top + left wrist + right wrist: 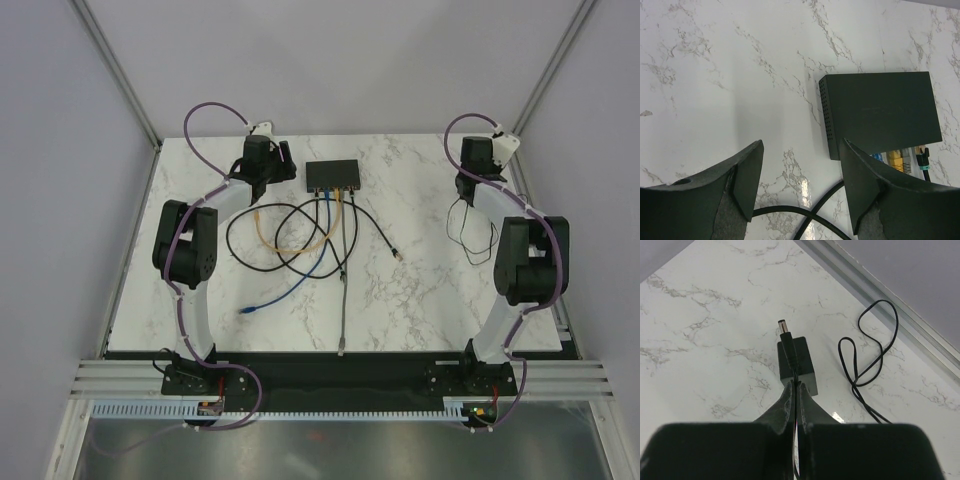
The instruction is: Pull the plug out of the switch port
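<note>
Five cables (343, 290), blue, grey, yellow and two black, loose across the middle of the marble table (430, 290), leading away toward the switch (334, 176) at the far centre; coloured plugs (900, 160) seated in sockets along its near side. Just left of the switch (880, 110), left gripper (278, 160) hovering over bare marble, fingers (747, 175) well apart, nothing between them. Far right, well apart from the switch, right gripper (795, 387) pressed together on a thin black cord (875, 350); barrel plug (785, 330) jutting past the fingertips, over a small black adapter block (802, 371); rest of the cord looped on the marble.
</note>
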### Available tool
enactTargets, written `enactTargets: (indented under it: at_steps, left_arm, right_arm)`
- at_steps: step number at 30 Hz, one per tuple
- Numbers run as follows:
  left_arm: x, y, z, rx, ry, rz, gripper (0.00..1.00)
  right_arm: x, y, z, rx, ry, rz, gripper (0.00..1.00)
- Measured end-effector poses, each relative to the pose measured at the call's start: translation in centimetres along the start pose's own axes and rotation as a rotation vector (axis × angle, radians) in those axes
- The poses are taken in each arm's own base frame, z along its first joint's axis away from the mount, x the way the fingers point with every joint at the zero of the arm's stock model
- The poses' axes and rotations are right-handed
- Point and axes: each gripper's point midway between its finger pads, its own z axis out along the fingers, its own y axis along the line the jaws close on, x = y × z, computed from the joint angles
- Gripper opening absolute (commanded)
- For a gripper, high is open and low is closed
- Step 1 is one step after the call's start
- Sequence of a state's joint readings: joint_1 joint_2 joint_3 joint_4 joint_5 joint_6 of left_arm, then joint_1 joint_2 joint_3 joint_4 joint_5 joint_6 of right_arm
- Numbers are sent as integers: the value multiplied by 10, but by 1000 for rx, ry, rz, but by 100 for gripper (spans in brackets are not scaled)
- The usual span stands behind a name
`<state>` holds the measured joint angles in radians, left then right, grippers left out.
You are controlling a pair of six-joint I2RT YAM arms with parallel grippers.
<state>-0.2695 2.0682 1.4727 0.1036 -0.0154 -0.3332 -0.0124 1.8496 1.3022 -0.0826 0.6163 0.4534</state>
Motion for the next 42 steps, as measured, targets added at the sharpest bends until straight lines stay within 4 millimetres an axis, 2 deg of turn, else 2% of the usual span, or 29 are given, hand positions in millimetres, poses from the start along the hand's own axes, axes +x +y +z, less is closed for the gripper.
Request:
enactTargets:
  at_steps: [11, 19, 23, 26, 27, 29, 33, 34, 35, 37, 38, 42]
  left_arm:
    - [1, 0, 0, 0, 1, 0, 70]
    - [3, 1, 2, -2, 6, 0, 70]
    - [7, 2, 4, -5, 12, 0, 70]
    - [6, 2, 4, -5, 12, 0, 70]
    - [6, 2, 4, -4, 11, 0, 70]
    - [5, 2, 4, -3, 10, 0, 70]
    - [5, 2, 4, -3, 9, 0, 70]
    - [5, 2, 4, -3, 10, 0, 70]
    - [5, 2, 4, -3, 10, 0, 70]
    - [5, 2, 4, -3, 9, 0, 70]
    - [5, 2, 4, -3, 10, 0, 70]
    - [5, 2, 4, -3, 9, 0, 70]
  right_arm:
    - [-9, -27, 16, 51, 0, 94, 1]
    - [5, -41, 25, 92, 50, 98, 2]
    - [10, -38, 25, 74, 72, 90, 4]
    - [12, -36, 25, 60, 80, 91, 10]
    - [13, -35, 25, 59, 83, 90, 15]
    - [14, -36, 25, 66, 86, 87, 17]
    - [15, -40, 28, 97, 90, 75, 31]
    - [15, -41, 28, 102, 91, 72, 40]
    - [15, -42, 27, 107, 91, 73, 44]
    - [15, -42, 27, 108, 90, 72, 48]
    - [15, -42, 27, 106, 90, 69, 53]
    - [16, -32, 23, 76, 87, 29, 64]
